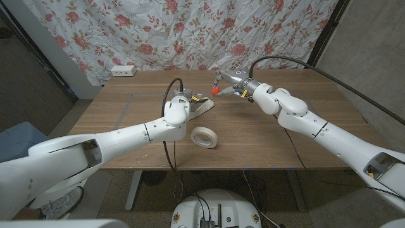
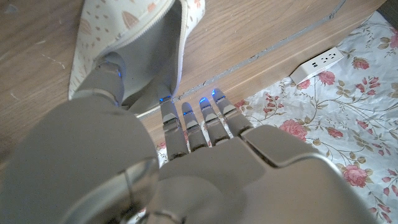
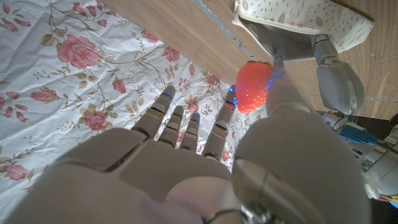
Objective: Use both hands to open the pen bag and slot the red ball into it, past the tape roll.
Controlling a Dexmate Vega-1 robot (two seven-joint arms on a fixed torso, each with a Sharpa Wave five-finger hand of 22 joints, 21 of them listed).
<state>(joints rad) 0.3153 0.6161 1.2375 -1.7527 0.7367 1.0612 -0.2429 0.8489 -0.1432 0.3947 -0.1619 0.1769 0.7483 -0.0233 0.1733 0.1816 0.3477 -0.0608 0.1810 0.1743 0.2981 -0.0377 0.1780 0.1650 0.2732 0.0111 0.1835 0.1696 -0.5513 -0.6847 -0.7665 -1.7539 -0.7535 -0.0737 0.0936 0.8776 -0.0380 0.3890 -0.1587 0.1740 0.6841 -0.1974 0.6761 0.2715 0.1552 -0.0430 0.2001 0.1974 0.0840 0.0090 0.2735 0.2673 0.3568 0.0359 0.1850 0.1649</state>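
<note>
Floral cloth point(image 1: 190, 31) is hung behind a wooden desk point(image 1: 266, 136), where a white power strip point(image 1: 123, 71) lies at the far left corner. Near the middle of the far edge, the pen bag point(image 1: 201, 106) is propped open by the left hand point(image 1: 179, 107), its thumb seen inside the mouth in the left wrist view while the other fingers point(image 2: 198, 121) are held straight and close together outside it. Just beside the bag's far end, the red ball point(image 1: 213, 90), textured rather like a strawberry, is pinched between thumb and a finger of the right hand point(image 1: 235, 82); that hand's remaining fingers point(image 3: 180, 124) are extended and slightly spread. The tape roll point(image 1: 204, 137) lies flat nearer the front edge, well apart from both hands, so it is judged to be out of the path. The insertion is best done with the mouth kept wide by the left thumb, the ball brought low over the zipper lip and released only once it is clearly inside; a snagged edge could send it rolling off.
</note>
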